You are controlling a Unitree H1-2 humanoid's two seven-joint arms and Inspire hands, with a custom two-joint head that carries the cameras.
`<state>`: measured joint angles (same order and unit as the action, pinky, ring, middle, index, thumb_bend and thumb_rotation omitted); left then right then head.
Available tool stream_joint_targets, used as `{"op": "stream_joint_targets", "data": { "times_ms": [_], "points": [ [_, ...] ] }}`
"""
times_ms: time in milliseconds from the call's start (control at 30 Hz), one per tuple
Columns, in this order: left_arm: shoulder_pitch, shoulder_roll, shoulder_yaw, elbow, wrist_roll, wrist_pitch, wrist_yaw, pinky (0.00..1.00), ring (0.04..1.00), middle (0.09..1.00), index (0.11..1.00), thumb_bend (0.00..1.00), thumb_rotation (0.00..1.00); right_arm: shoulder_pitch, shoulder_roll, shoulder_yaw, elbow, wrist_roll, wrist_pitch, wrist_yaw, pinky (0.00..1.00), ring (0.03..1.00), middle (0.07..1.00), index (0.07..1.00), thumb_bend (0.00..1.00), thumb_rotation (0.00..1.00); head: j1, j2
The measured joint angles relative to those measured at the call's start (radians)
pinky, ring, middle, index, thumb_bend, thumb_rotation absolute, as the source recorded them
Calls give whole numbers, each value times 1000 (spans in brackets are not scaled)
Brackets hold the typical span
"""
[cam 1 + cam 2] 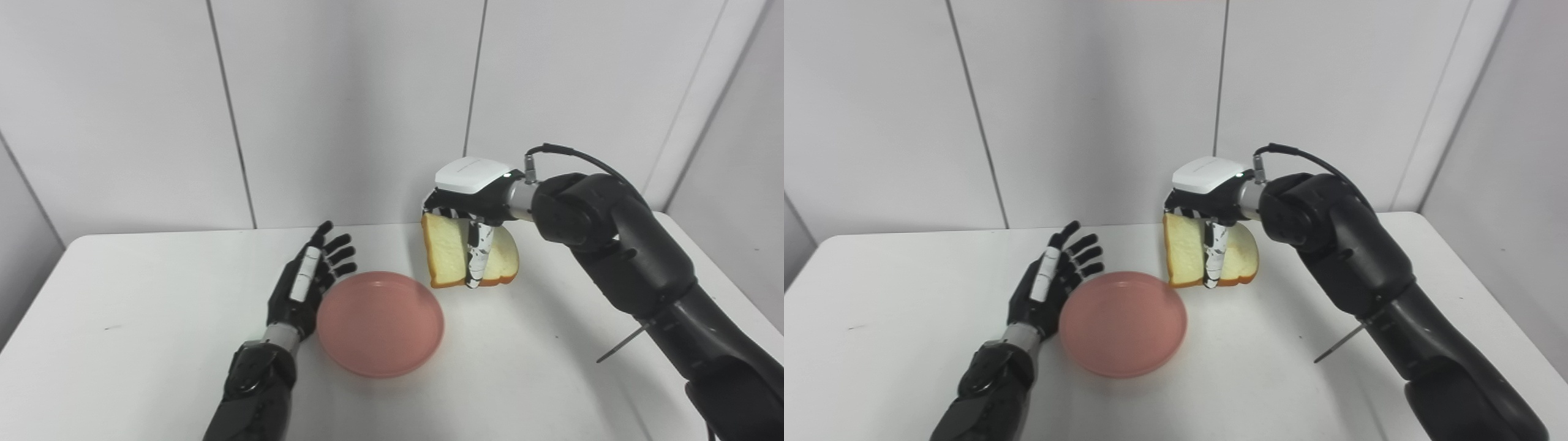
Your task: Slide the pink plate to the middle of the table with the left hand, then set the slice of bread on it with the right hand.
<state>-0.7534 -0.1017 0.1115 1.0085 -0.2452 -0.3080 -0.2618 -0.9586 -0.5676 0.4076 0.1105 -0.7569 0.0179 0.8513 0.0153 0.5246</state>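
Plate (380, 323) sits mid-table, left hand (304, 283) flat against its left rim, fingers spread, holding nothing. Right hand (471, 208) pinches the bread (450, 251) upright in the air, just beyond the plate's far-right rim. Bread needs to travel left and toward the robot, then tilt flat.

No readable text, label, brand, number or sign anywhere in either view. White cover on back of right hand (474, 202): faint grey line across it, too small to read as lettering.
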Motion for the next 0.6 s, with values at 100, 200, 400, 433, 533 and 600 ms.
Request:
{"op": "stream_joint_targets", "data": {
  "times_ms": [100,200,400,433,533,600],
  "points": [
    [-3,-7,0,8,9,-12,13,684,789,798,868,949,710,-23,29,7,32,8,-6,-2,314,390,482,641,569,0,24,2],
    [-9,-12,-1,21,12,-24,20,684,785,797,869,943,720,-31,69,7,60,40,-7,-11,306,383,480,629,570,0,43,5],
    [-11,-13,-6,23,29,-31,28,700,792,807,877,926,736,-31,122,21,109,56,-23,-58,326,396,481,628,570,0,60,6],
    [-11,-13,-6,23,29,-32,28,704,794,810,880,923,739,-30,125,25,118,54,-24,-64,333,402,481,632,570,0,60,6],
    [-11,-12,-6,23,29,-34,27,712,795,807,877,936,730,-28,131,41,126,46,-24,-70,341,411,483,629,570,0,64,6],
    [-10,-11,-4,21,29,-34,27,710,793,800,871,935,724,-27,140,48,129,43,-24,-80,343,413,482,633,570,0,64,6]
  ]
}}
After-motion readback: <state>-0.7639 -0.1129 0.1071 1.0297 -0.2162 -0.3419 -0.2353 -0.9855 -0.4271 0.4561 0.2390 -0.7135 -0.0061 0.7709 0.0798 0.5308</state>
